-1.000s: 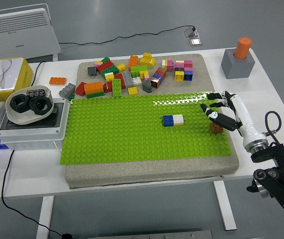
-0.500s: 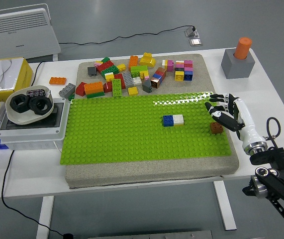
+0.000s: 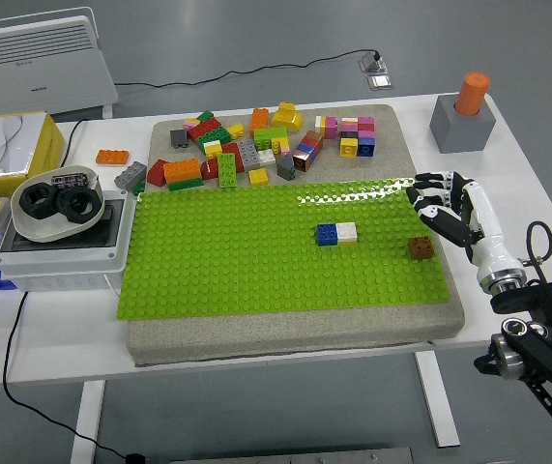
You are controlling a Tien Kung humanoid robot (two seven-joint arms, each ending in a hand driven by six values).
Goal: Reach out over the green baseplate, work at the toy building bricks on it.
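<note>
A small brown toy brick sits pressed onto the right part of the bright green studded baseplate, near its right edge and well to the right of a joined blue and white brick pair at the plate's middle. The robot's right hand, black-fingered with a white back, hovers just up and right of the brown brick, apart from it, over the plate's right edge. A second ago its fingers were at that brick; now they are loosely curled and hold nothing, and the hand has drawn back to the right. The forearm slants down to the picture's lower right corner. Loose multicoloured bricks lie beyond the plate.
</note>
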